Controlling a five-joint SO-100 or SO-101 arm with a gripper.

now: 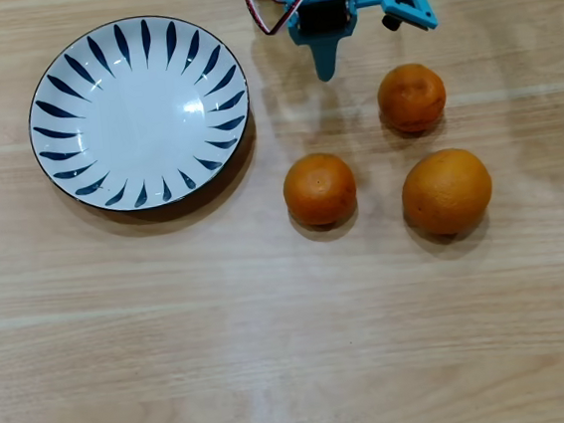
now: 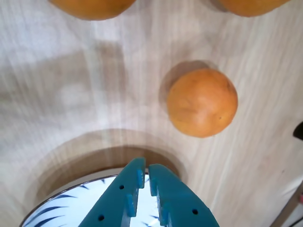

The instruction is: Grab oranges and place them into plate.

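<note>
Pale wood-grain worktop (image 1: 295,350) from above, and the round white ceramic plate with dark blue petal strokes around its rim (image 1: 69,157) sits at upper left in the overhead view, with nothing on it. All three oranges are out on the worktop to the right of it, well apart from the plate and from each other. The small deep-orange fruit nearest the plate (image 1: 320,189) sits at the left of the group; another small deep-orange one (image 1: 412,98) lies up and to the right; the larger, slightly paler orange (image 1: 447,192) is furthest right.

At the top edge, the teal plastic arm (image 1: 327,2) reaches in, red and white wires looping at its left side. Its two-finger gripper (image 1: 326,73) points down into the frame, tip hanging between the plate and the upper small orange, touching neither.

Over to the wrist view: the teal jaws come up from the bottom edge, tips almost together with only a thin slit between them, nothing held. The gripper (image 2: 144,171) hangs beside the plate's rim (image 2: 71,196), and one orange (image 2: 202,102) sits just beyond, up and right. Two more orange shapes are cut off by the top edge.
</note>
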